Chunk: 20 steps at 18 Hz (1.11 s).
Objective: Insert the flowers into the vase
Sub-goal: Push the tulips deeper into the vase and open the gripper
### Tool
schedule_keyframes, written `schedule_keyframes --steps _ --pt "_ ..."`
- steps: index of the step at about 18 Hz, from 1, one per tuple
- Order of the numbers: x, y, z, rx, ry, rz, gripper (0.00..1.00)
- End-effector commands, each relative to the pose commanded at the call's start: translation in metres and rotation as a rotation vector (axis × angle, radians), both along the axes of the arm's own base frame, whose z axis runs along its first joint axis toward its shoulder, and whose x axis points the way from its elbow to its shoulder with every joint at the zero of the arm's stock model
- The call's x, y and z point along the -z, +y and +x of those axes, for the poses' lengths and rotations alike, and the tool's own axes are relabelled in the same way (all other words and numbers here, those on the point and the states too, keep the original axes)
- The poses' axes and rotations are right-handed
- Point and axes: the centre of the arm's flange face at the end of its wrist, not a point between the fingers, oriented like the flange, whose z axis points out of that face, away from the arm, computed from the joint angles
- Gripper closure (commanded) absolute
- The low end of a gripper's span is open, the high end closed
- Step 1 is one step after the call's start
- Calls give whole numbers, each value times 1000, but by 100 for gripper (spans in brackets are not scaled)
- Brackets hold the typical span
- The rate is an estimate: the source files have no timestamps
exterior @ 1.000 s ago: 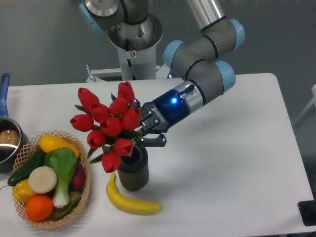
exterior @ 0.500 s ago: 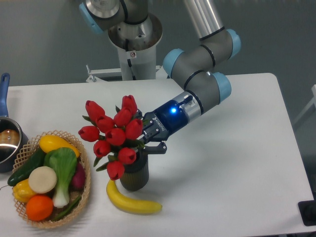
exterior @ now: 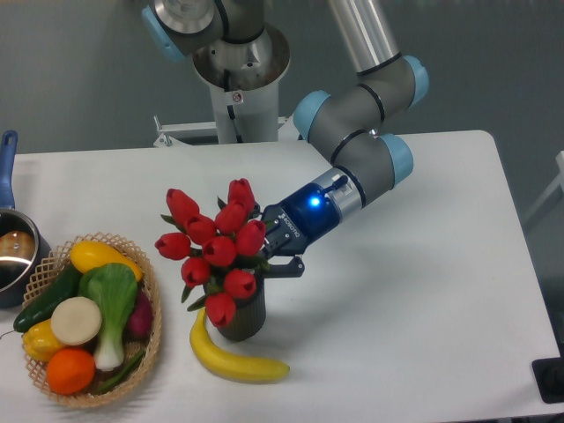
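The flowers (exterior: 216,247), a bunch of red tulip buds with green leaves, lean to the left over the mouth of the vase (exterior: 244,317), a small dark ribbed cylinder on the white table. Their stems go down into the vase mouth. My gripper (exterior: 275,251) comes in from the right, just above the vase rim, and is shut on the stems. The buds hide most of the vase mouth and the fingertips.
A banana (exterior: 231,357) lies just in front of the vase. A wicker basket (exterior: 152,339) of vegetables and fruit stands at the left front. A metal saucepan (exterior: 16,251) with a blue handle sits at the left edge. The arm base (exterior: 240,79) stands behind.
The gripper has moved the bunch to the right and down. The stems have gone deeper into the vase, and the buds now sit more directly over it.
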Motion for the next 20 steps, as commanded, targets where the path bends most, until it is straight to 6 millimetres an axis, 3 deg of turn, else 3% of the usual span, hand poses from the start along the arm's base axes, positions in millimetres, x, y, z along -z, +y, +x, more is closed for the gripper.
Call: schedule_keyframes --steps 3,11,20 --pt "13 -4 1 -5 12 6 76" --pt "25 -8 6 -8 13 5 73" --pt "28 -12 4 -16 26 10 69"
